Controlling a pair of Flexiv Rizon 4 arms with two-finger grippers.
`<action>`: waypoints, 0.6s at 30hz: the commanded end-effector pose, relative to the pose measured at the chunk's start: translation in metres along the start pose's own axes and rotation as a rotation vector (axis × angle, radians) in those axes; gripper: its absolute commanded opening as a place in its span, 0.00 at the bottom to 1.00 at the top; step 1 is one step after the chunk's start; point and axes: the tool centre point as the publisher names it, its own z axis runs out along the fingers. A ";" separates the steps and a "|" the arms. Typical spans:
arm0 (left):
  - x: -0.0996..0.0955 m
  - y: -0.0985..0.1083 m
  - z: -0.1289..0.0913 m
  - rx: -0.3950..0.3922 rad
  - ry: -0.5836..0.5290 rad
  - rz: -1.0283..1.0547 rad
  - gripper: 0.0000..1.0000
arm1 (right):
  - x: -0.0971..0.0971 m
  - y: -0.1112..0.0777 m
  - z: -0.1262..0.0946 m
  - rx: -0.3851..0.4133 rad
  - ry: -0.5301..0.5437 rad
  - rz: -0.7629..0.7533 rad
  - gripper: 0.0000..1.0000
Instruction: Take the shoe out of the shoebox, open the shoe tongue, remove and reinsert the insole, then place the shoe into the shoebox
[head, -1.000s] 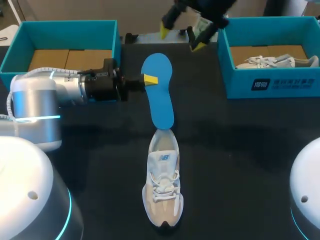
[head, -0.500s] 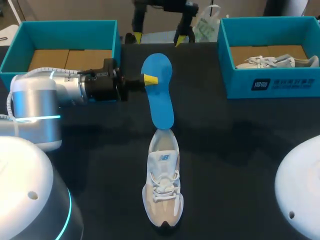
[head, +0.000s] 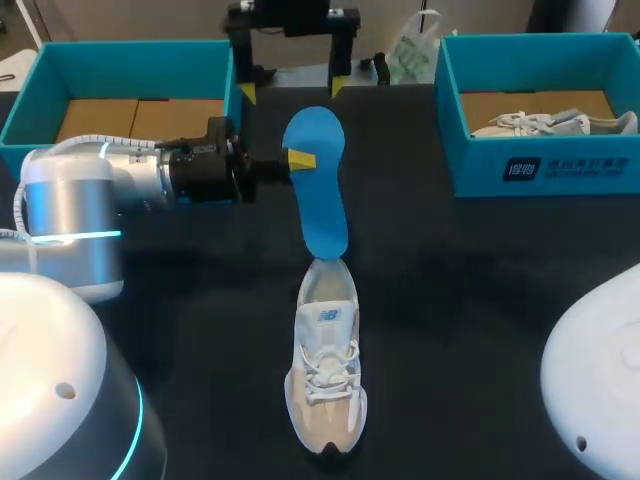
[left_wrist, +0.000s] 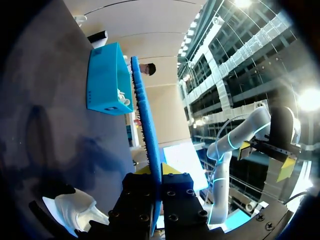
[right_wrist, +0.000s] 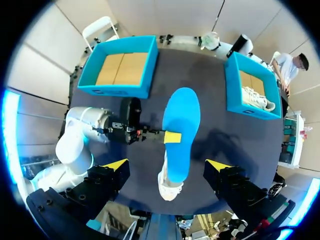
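A blue insole (head: 318, 190) hangs over the table's middle, with my left gripper (head: 299, 159) shut on its edge from the left. From the left wrist it shows edge-on, as the insole (left_wrist: 146, 130) pinched between the fingers. Its near end reaches the heel of the pale sneaker (head: 325, 365), which lies on the table with its toe toward the front. My right gripper (head: 292, 88) hovers open high over the table's back edge, holding nothing. From up there it looks down on the insole (right_wrist: 181, 130), the sneaker (right_wrist: 169, 188) and the left gripper (right_wrist: 172, 137).
A teal shoebox (head: 35, 85) with a bare cardboard bottom stands at the back left. A second teal shoebox (head: 540, 170) at the back right holds another pale sneaker (head: 560, 122). Dark tabletop (head: 470, 300) surrounds the shoe.
My right gripper has swung leftward along the back of the table and turned square to the view. The left arm, the insole and the shoe have stayed put.
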 end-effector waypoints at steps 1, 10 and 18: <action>-0.001 0.000 0.000 0.000 0.002 0.000 0.00 | 0.001 -0.001 0.001 -0.001 0.046 0.039 1.00; -0.001 0.000 0.000 0.000 0.002 0.000 0.00 | -0.032 -0.008 0.010 -0.082 0.306 0.044 1.00; -0.001 0.000 0.000 0.000 0.002 0.000 0.00 | -0.057 -0.009 0.026 -0.141 0.678 0.042 1.00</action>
